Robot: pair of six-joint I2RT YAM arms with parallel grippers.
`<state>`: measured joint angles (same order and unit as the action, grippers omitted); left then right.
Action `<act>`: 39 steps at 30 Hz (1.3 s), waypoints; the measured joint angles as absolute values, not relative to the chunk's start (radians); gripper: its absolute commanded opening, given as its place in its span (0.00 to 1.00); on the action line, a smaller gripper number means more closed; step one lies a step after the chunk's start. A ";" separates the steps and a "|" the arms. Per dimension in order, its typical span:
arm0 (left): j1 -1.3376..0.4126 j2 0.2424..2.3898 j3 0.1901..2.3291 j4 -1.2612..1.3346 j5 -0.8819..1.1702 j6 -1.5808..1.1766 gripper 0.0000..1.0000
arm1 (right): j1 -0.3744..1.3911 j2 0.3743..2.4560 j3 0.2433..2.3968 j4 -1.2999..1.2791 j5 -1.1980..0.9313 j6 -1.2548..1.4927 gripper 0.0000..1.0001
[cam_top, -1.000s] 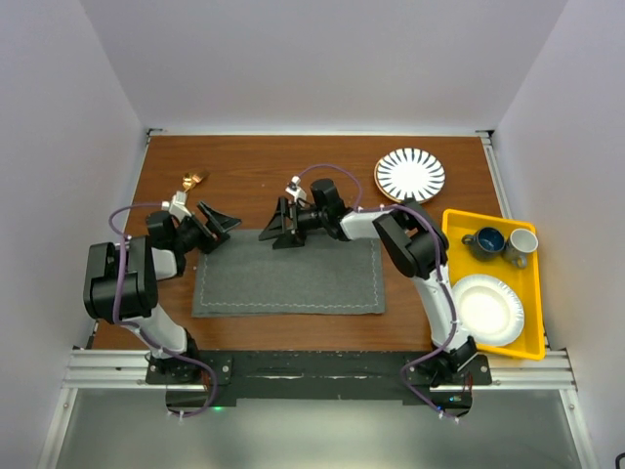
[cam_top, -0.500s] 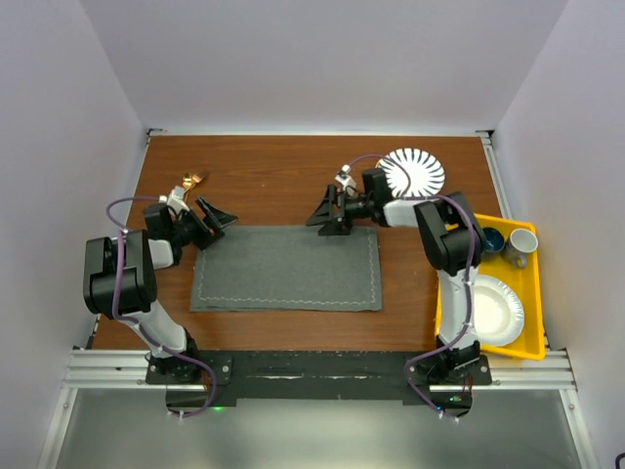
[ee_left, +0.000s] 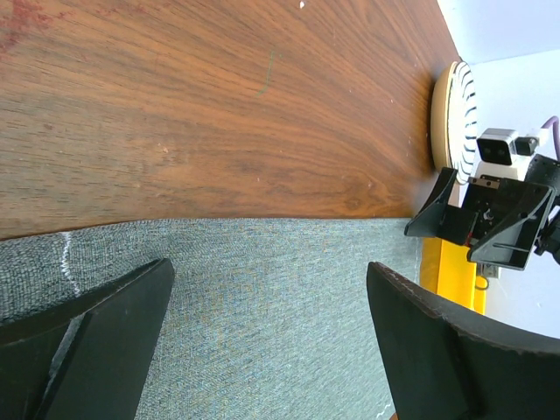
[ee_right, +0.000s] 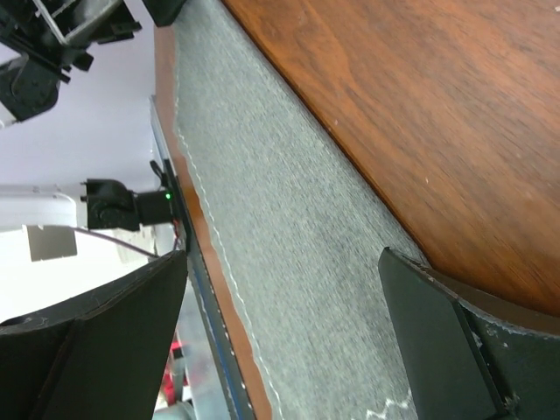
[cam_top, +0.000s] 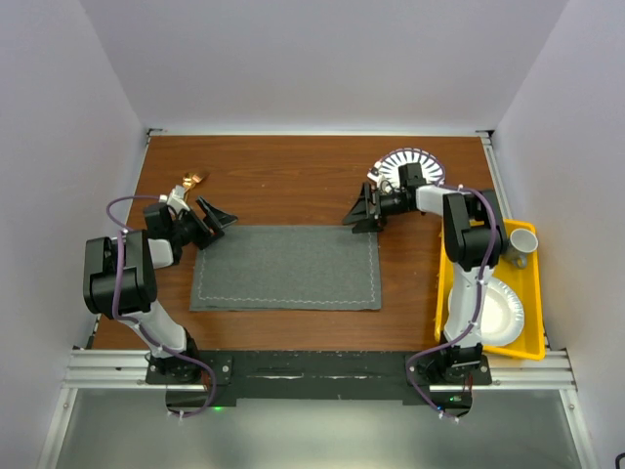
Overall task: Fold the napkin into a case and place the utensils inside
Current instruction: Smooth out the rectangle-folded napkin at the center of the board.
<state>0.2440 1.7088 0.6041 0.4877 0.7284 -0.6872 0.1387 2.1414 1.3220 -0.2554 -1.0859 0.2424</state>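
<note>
1. The left gripper (cam_top: pixel 217 227) is seen with its jaws spread as wide as they go, and nothing is held in them. It is poised over the far left corner of the napkin (cam_top: pixel 283 269), and the stitched hem is seen under 1 finger in the left wrist view.
2. The right gripper (cam_top: pixel 359 217) is likewise spread fully and is empty. It is placed at the napkin's far right corner, with the far edge of the cloth between its 2 fingers. Whether the cloth is touched cannot be told.
3. Within the last second the right gripper has been carried from the middle of the far edge out to that corner, while the left has been kept in place. The 2 far corners are thus now covered by the 2 grippers.
4. The napkin is laid flat and folded in half in the middle of the table (cam_top: pixel 293 176), its long side running left to right. One fold has been made, but the case is not yet formed.
5. The utensils (cam_top: pixel 192 181) are glimpsed as a gold-copper glint near the table's far left, apart from the napkin. Their number cannot be made out.
6. A striped plate (cam_top: pixel 427 168) is partly covered by the right wrist, and a yellow tray (cam_top: pixel 538 283) is set at the right edge.
7. A 2-corner pinch appears to be prepared. If only 1 corner is caught, the fold is likely to be skewed.
</note>
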 measured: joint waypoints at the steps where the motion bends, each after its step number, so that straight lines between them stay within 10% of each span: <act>1: 0.244 1.709 0.604 0.488 0.729 -0.687 1.00 | 0.135 2.142 1.327 -0.275 -1.091 0.221 0.98; 23: -0.150 1.721 0.703 0.570 0.674 -0.711 1.00 | 0.310 2.005 1.297 -0.266 -0.913 0.265 0.95; 39: 0.202 1.764 0.631 0.598 0.700 -0.757 1.00 | 0.255 2.081 1.330 -0.318 -0.892 0.229 0.94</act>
<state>0.2024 1.7641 0.6312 0.5980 0.7002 -0.7574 0.2550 2.0811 1.3304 -0.3176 -0.8917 0.2291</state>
